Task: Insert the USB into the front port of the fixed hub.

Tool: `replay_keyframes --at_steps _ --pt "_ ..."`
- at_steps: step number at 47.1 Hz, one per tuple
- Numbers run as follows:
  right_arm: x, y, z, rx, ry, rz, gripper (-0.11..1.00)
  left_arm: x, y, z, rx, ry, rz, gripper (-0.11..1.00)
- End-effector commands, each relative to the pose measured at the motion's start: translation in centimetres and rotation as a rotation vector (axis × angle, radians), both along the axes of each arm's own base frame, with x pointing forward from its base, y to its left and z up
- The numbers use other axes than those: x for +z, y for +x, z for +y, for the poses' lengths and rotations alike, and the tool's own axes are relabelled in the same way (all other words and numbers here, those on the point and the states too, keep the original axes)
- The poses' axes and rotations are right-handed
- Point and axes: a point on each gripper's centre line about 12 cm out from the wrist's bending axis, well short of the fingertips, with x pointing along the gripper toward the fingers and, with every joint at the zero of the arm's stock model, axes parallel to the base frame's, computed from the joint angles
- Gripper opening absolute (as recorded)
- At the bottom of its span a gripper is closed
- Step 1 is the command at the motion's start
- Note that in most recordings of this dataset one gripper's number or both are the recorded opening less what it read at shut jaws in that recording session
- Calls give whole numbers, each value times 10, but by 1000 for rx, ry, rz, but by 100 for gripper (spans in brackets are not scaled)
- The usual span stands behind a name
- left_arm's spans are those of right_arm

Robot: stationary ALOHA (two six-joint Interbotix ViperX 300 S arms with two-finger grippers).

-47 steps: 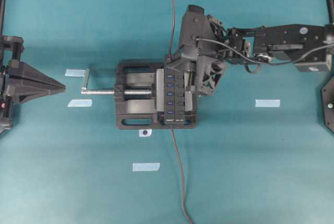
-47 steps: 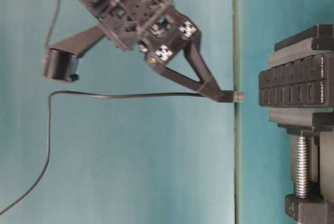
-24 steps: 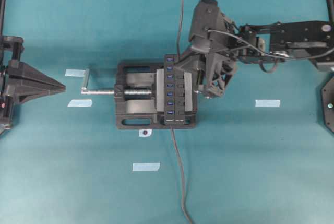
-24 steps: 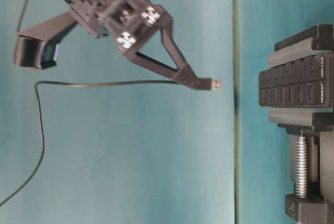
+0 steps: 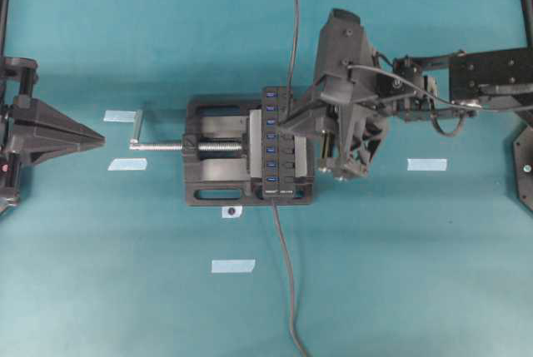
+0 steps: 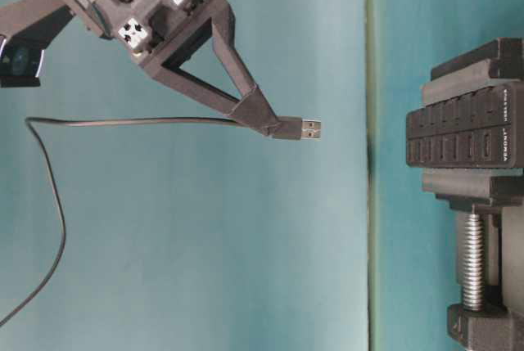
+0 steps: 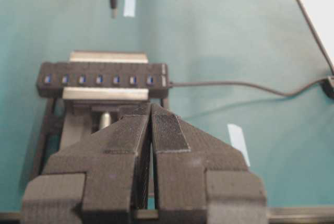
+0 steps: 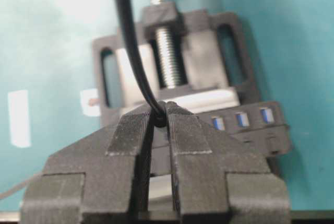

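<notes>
The right gripper [image 6: 274, 124] pinches the USB [image 6: 301, 129] between narrow fingers, apart from the fixed hub [image 6: 463, 134], seemingly above its ports. The left gripper [image 7: 151, 117], well away from the hub, sits closed, empty.

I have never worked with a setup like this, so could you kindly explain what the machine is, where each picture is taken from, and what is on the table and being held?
It is a robot with two arms facing each other across a teal table. One picture looks straight down, one looks from table level and appears turned on its side, and two come from cameras on the wrists.

In the middle, a black vise clamps the fixed hub, a narrow bar with a row of blue ports. A grey cable runs from its end, and bits of pale tape mark the table.

The right gripper is shut on the USB, a small plug on a thin cable, held above the hub and not yet inserted. The left gripper waits at the left edge, shut and holding nothing.
</notes>
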Motion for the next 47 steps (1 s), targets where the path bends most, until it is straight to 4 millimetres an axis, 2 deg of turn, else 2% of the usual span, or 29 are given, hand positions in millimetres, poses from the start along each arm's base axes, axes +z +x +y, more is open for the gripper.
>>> replay_keyframes --at_steps 1,15,47 --pt "17 0 5 6 9 -48 4 4 2 -1 -3 0 -11 0" --pt "18 2 16 36 8 -54 4 4 2 0 -1 0 -9 0" --pt "-8 11 22 50 9 -6 4 4 2 0 -1 0 5 0"
